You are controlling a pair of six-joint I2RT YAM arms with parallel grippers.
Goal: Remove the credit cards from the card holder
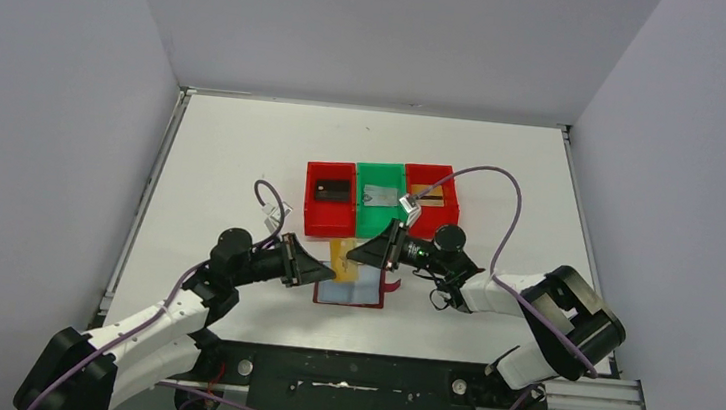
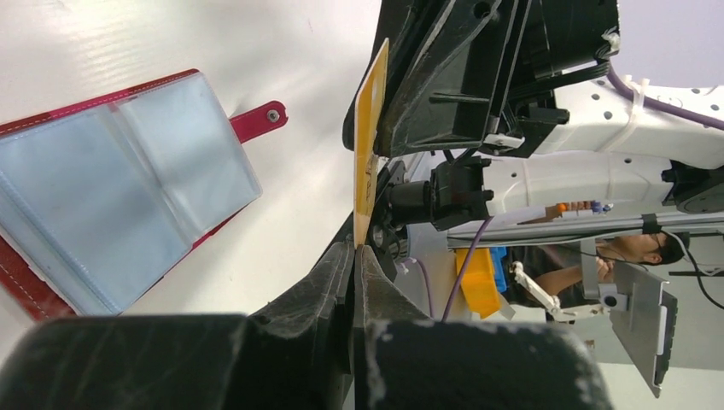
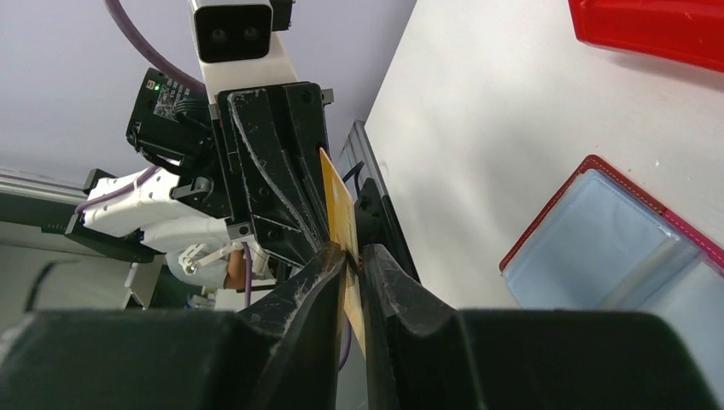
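Observation:
A gold-yellow credit card (image 1: 339, 254) is held on edge between both grippers, well above the table. My left gripper (image 2: 355, 248) is shut on one end of this card (image 2: 369, 145). My right gripper (image 3: 353, 256) comes from the opposite side, its jaws closed on the other end of the card (image 3: 338, 209). The card holder (image 1: 351, 292) lies open and flat below them, dark red with pale blue-grey sleeves (image 2: 128, 196). The sleeves (image 3: 623, 248) look empty from here. In the top view the left gripper (image 1: 330, 269) and right gripper (image 1: 353, 254) meet tip to tip.
Three bins stand in a row behind the card holder: a red bin (image 1: 309, 222) with a dark card (image 1: 331, 189), a green bin (image 1: 377, 224) with a silvery card (image 1: 377, 196), and a red bin (image 1: 452, 199) holding another card (image 1: 430, 200). Grey walls enclose the white table.

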